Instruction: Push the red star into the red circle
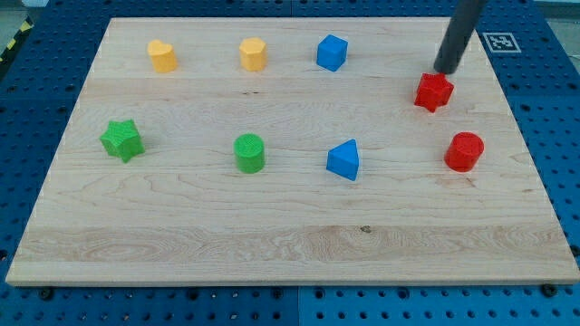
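Note:
The red star (434, 91) lies on the wooden board at the view's upper right. The red circle (464, 151), a short red cylinder, stands below it and slightly to the right, a small gap apart. My tip (445, 70) is at the red star's upper right edge, touching or nearly touching it. The rod rises from there toward the view's top edge.
Other blocks on the board (181, 226): a yellow heart (163, 56), a yellow hexagon (253, 54), a blue cube (332, 52), a green star (121, 140), a green cylinder (249, 153), a blue triangle (343, 160). The board's right edge is close to the red blocks.

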You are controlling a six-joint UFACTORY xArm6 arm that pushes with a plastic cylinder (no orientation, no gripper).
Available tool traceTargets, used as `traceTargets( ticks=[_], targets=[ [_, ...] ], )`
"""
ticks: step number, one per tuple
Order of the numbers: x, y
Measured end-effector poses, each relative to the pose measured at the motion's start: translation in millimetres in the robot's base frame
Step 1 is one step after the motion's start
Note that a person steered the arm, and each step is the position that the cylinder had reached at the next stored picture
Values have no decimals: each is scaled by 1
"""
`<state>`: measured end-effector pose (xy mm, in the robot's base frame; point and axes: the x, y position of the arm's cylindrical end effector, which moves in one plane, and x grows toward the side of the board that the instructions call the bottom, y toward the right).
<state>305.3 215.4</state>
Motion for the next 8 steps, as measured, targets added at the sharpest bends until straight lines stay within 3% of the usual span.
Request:
traceTargets(
  ticks=[1,3,4,6,7,8],
  targets=[
    [13,-34],
    [104,-54],
    [113,-70],
    [33,-74],
    [25,-39],
    [45,-31]
  ],
)
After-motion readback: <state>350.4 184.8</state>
